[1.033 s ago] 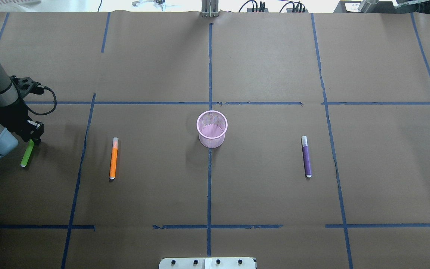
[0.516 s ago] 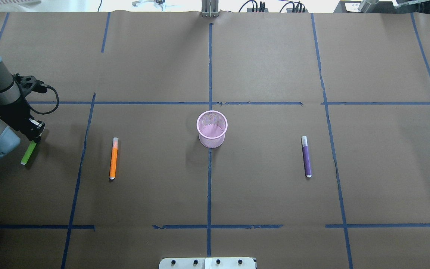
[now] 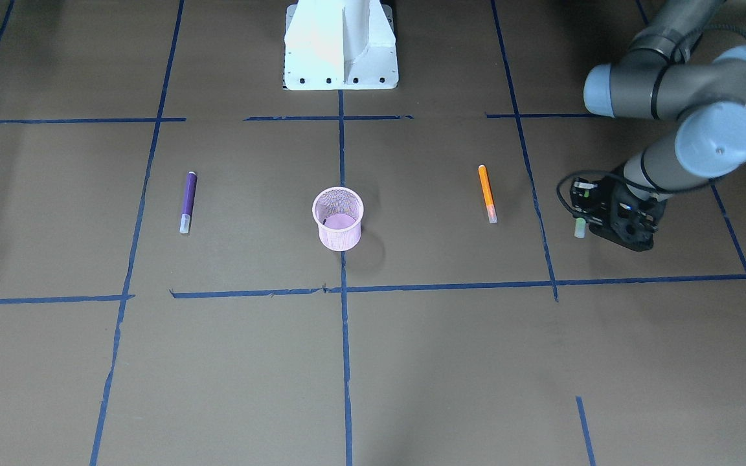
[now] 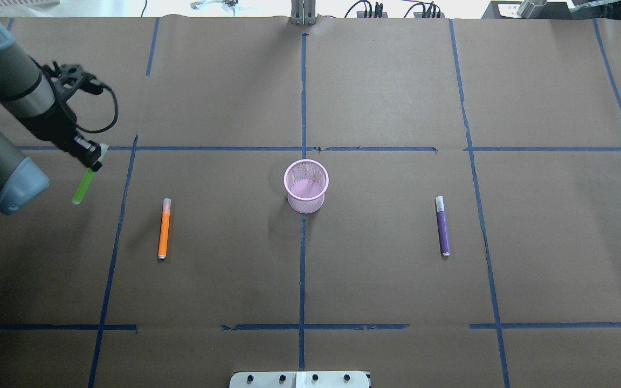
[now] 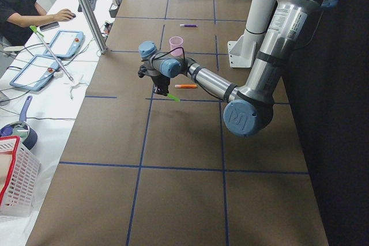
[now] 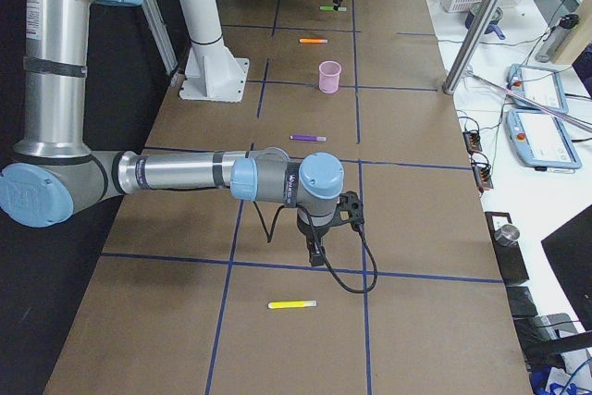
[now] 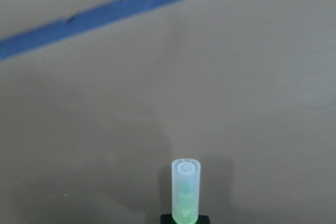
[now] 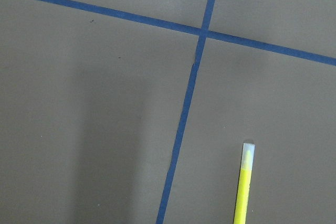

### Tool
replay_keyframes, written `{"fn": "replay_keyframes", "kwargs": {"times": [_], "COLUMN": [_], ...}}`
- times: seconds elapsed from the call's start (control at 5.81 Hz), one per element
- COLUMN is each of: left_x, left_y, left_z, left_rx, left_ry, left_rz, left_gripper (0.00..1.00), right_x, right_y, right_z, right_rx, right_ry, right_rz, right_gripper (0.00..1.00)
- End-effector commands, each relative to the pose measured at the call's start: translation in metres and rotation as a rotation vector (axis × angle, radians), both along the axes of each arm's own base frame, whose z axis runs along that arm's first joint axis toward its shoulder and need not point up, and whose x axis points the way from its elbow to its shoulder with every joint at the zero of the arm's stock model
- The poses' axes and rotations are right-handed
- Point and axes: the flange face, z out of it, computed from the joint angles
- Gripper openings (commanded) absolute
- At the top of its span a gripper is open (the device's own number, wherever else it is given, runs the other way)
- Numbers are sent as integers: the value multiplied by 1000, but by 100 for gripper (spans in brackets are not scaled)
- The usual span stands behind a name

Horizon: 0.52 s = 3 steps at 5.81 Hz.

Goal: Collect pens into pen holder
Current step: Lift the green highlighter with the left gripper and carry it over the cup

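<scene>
My left gripper [image 4: 92,159] is shut on the cap end of the green pen [image 4: 82,187] and holds it off the table, slanting down; the pale cap shows in the left wrist view [image 7: 185,187]. The pink mesh pen holder [image 4: 306,202] stands upright at the table's middle, well to the gripper's right. The orange pen [image 4: 164,230] lies between them. The purple pen [image 4: 442,226] lies right of the holder. A yellow pen [image 8: 243,184] lies beside my right gripper [image 6: 316,254], which shows only in the exterior right view; I cannot tell whether it is open.
Blue tape lines [image 4: 303,97] divide the brown paper-covered table into squares. The white robot base [image 3: 340,45] stands on my side of the holder. At the operators' side a metal post [image 5: 86,10], tablets and a red-rimmed basket [image 5: 14,180] sit off the table.
My left gripper has risen with the green pen, lifting it off the table, and has moved away from the robot and a little towards the centre. The other pens and the holder have not moved.
</scene>
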Motion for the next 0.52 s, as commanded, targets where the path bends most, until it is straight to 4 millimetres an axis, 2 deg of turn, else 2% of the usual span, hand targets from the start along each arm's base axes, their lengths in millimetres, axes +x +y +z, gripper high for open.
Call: {"fn": "replay_keyframes", "kwargs": {"times": [0.0, 0.17, 0.34], "left_x": [-4, 28, 41], "left_y": [10, 49, 55], "left_z": [-118, -156, -216], "left_rx": [257, 261, 340], "left_ry": [50, 107, 176], "left_rz": [-63, -65, -74], "left_gripper": [0, 0, 0], "right_x": [0, 0, 0], "right_y": [-1, -1, -1], "right_z": [-2, -3, -1], "right_rx": [7, 15, 13], "right_ry": [-1, -1, -1], "right_rz": [-1, 1, -1], "right_gripper": [100, 100, 100]}}
